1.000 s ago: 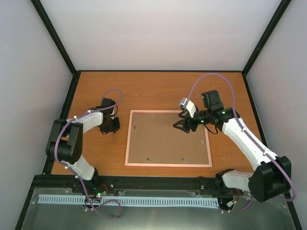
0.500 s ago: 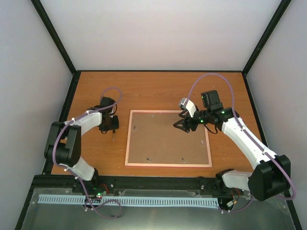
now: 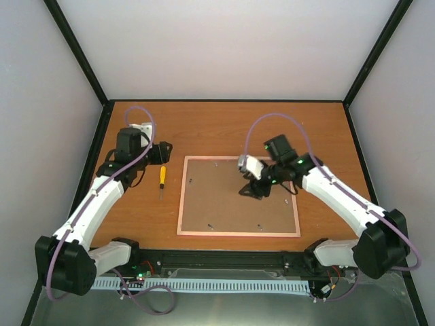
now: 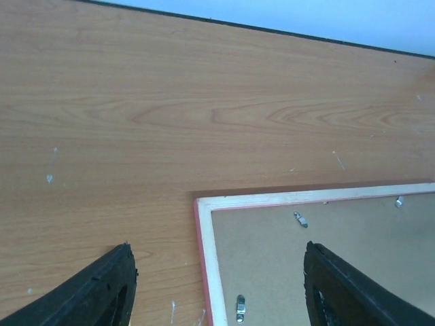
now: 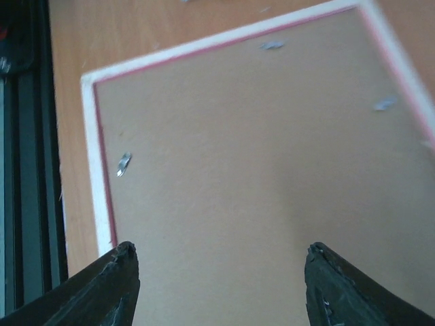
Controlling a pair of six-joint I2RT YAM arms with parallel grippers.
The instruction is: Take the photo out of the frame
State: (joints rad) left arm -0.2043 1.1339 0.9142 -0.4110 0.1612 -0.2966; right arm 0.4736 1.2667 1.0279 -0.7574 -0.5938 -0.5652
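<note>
**Position.** The large rectangular picture frame with the thin pink border [image 3: 181, 204] lies face down at the centre of the orange-brown wooden tabletop [image 3: 204, 129]. Its plain brown backing board [image 3: 217, 204] faces up. The photo is not visible. Judged from this, it sits beneath the board, inside the frame.

**Tools.** The left tool [image 4: 217, 248] hangs above the frame's 10 o'clock corner, fingers spread, nothing between them. The right tool [image 5: 219, 246] hangs over the board, just off its centre toward 2 o'clock, also spread and empty. It does not touch the board.

**Step in hand.** Judged to be the opening of the frame's back. The board is in place, and small metal tabs [image 4: 300, 219] show along its inner edge. Whether they are turned clear of the board cannot be told. The small yellow-handled screwdriver [image 3: 162, 176] lies on the wood at 9 o'clock of the frame, near it but not touching, and in neither tool.

**Next move.** Any tab overlapping the board must be freed. Then one board edge must be lifted. The board sits flush within the rim, so a fingertip needs a gap to enter.

**Edges and room.**
- 12 o'clock: a broad band of bare wood lies beyond the frame.
- 3 and 9 o'clock: the strips are broad too.
- 6 o'clock: the frame's edge runs near the black rail [image 3: 224, 255], which leaves little room there.
</note>
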